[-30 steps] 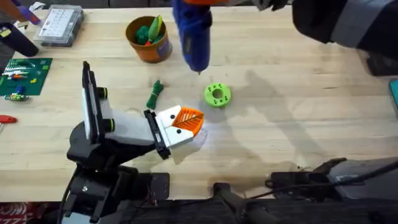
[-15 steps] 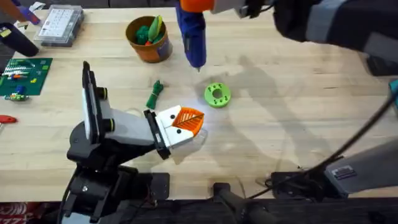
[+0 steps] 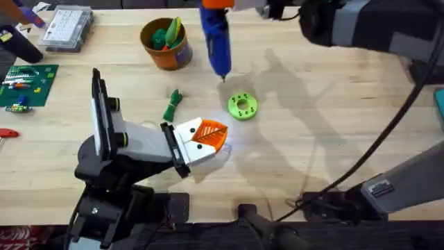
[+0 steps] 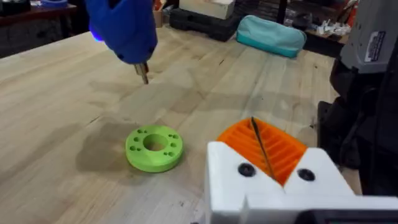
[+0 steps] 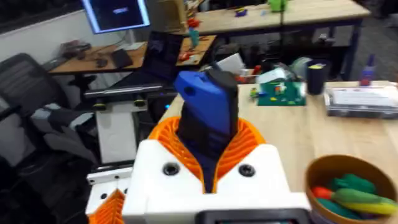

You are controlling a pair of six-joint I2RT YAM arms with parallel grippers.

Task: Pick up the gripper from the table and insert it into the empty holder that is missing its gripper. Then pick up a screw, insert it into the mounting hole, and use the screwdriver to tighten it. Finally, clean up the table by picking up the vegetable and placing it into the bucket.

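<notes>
My right gripper is shut on the blue screwdriver. It holds the tool above the table with the bit pointing down, just beyond the lime-green disc. In the left wrist view the screwdriver hangs over that disc. My left gripper rests low on the table, its orange pads pressed together with nothing visible between them. The dark-green vegetable lies just beyond it. The bucket stands at the back with toy vegetables inside. The gripper, holder and screw are in view, fitted together on my left arm.
A green circuit board and a clear parts box sit at the far left. A teal pouch lies at the table's right side. Bare wood stretches across the right half of the table.
The right arm is still in much the same place, and the screwdriver now hangs a little straighter over nearly the same spot. The left arm has not moved.
</notes>
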